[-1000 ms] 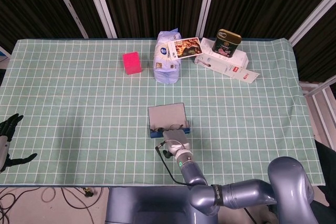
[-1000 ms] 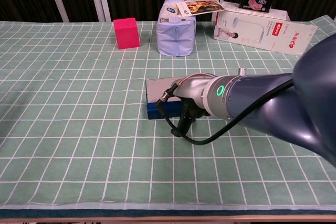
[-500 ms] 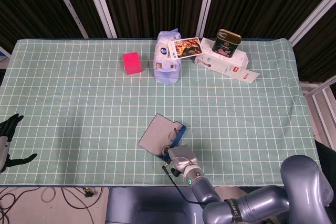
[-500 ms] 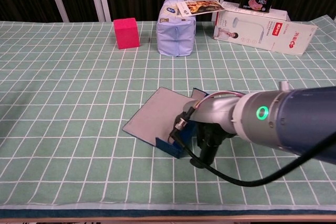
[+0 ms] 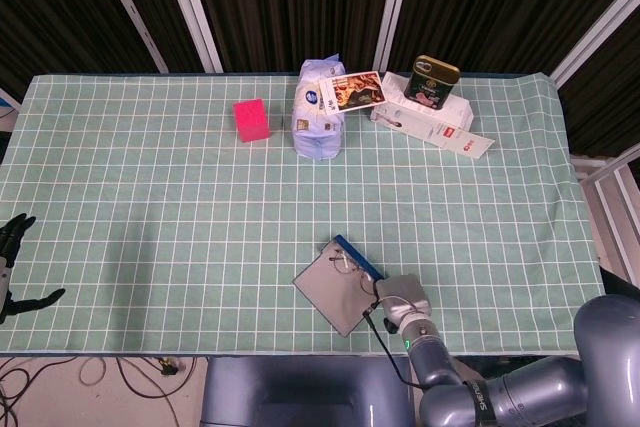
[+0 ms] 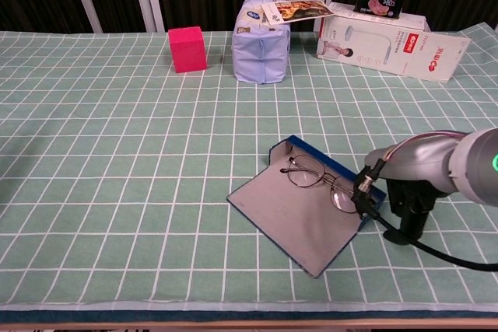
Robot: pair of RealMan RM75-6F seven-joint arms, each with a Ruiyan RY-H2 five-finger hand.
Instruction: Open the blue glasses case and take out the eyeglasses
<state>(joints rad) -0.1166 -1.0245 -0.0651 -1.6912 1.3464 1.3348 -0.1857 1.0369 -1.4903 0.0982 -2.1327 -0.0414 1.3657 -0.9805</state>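
Near the bench's [image 6: 117,192] front edge, the glasses case [image 6: 299,207] is lying open, exposing the eyeglasses [image 6: 317,176]; whether the right robot hand [image 6: 406,204] beside it is gripping anything, I cannot tell.

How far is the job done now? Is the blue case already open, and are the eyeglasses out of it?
Done: the blue glasses case lies open, lid flat. In hand: the right hand is at the case's right end, grip unclear. Left: the eyeglasses still rest in the case; they must be lifted out. The left hand is idle at the table's edge.
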